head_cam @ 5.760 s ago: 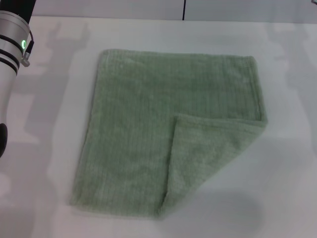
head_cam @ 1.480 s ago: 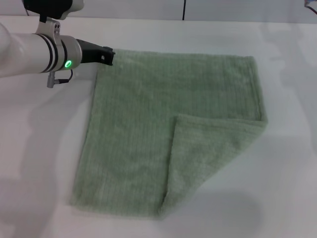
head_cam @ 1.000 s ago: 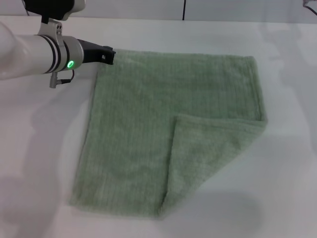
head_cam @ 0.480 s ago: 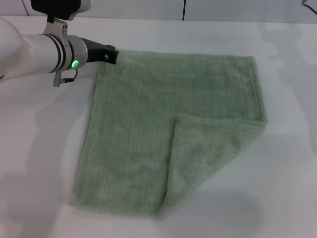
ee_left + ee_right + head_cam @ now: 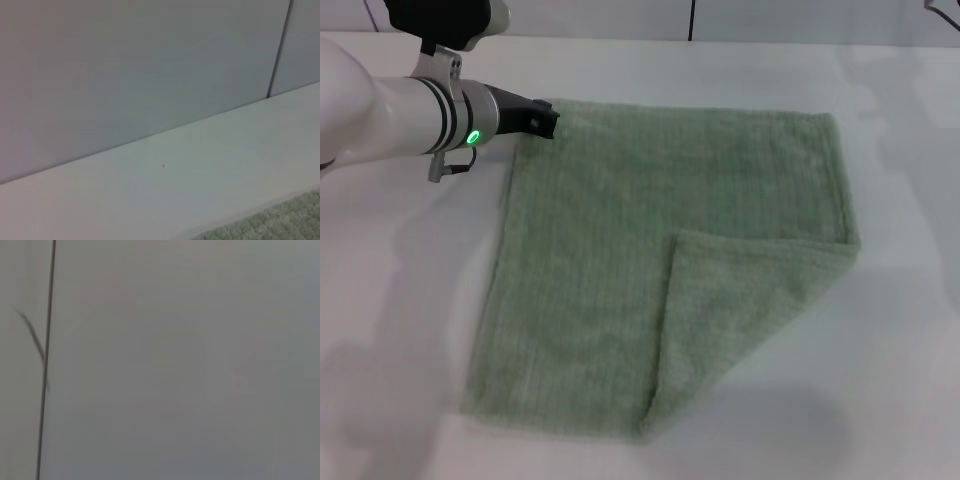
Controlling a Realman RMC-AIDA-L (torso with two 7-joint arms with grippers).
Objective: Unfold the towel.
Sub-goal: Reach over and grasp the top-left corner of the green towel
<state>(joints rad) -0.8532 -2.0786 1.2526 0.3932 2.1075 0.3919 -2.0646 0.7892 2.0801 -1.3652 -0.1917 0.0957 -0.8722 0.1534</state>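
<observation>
Towel lies flat on the white table, its near-right corner folded over onto itself. Left gripper sits at the towel's far-left corner; whether its fingers are apart cannot be told.

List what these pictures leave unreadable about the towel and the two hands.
- Left hand: in the head view it sits at the towel's far left corner; whether it is open or shut cannot be told. Its own wrist view shows only wall, table and a sliver of towel.
- Right hand: outside every view; its wrist view shows only a blank wall.
- Towel under the folded corner flap: hidden by the flap.
</observation>
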